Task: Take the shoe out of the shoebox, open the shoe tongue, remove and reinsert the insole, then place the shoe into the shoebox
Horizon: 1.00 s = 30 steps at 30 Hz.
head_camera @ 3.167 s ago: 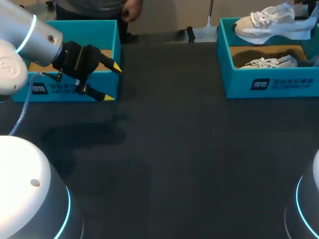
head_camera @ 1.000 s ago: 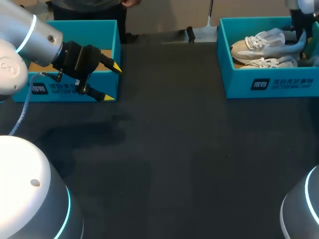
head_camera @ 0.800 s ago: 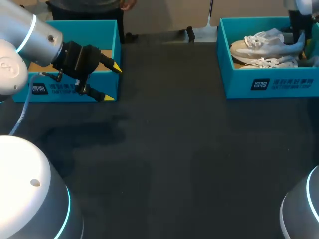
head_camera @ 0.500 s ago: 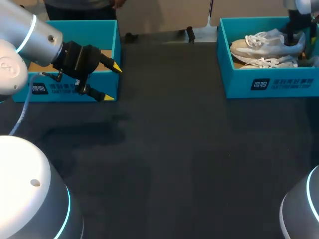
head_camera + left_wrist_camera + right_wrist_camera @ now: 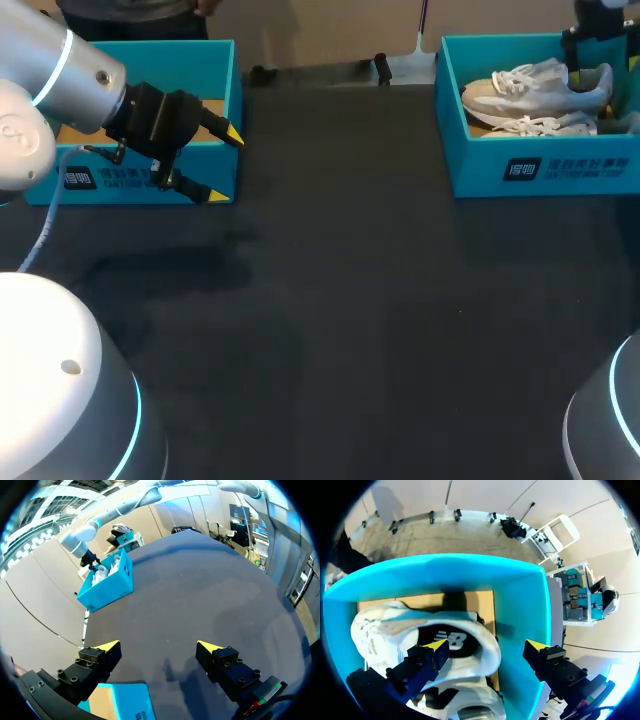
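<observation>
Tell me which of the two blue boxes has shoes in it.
The box at the table's far right, below the right gripper: white shoes lie in it. The left box by the left gripper shows only brown cardboard.

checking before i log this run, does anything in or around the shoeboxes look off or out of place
Nothing looks spilled or damaged. In the right shoebox the two shoes lie side by side, beneath the open right gripper.
</observation>
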Each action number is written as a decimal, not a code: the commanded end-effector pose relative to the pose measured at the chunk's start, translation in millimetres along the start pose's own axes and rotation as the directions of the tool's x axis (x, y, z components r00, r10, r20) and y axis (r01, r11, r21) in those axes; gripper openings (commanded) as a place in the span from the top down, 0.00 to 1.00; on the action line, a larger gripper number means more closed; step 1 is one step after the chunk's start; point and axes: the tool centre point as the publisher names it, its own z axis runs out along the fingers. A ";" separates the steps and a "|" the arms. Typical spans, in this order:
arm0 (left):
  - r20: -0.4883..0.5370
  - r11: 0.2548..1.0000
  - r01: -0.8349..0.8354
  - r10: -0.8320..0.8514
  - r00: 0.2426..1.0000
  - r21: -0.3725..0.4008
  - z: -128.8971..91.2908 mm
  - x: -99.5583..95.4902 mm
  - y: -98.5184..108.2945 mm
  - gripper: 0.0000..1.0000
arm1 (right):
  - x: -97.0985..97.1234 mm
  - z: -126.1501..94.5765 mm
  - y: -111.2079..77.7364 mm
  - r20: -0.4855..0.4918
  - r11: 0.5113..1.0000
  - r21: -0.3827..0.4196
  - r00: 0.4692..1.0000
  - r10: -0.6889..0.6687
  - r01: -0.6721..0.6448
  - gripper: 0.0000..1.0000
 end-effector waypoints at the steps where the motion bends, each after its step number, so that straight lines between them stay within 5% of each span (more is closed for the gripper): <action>1: 0.000 1.000 0.000 0.000 1.000 -0.004 -0.3 0.6 -0.5 0.00 | -5.7 -17.1 -19.8 0.006 1.000 -0.021 1.000 -0.002 0.002 0.00; 13: 0.000 1.000 0.000 0.000 1.000 -0.004 -0.3 0.6 -0.5 0.00 | -25.8 -43.4 -34.0 0.032 0.996 -0.028 0.996 0.081 -0.080 0.00; 30: 0.000 1.000 0.000 0.000 1.000 -0.004 -0.3 0.6 -0.5 0.00 | -15.6 -81.8 -72.8 -0.032 0.993 -0.061 0.994 -0.106 0.104 0.00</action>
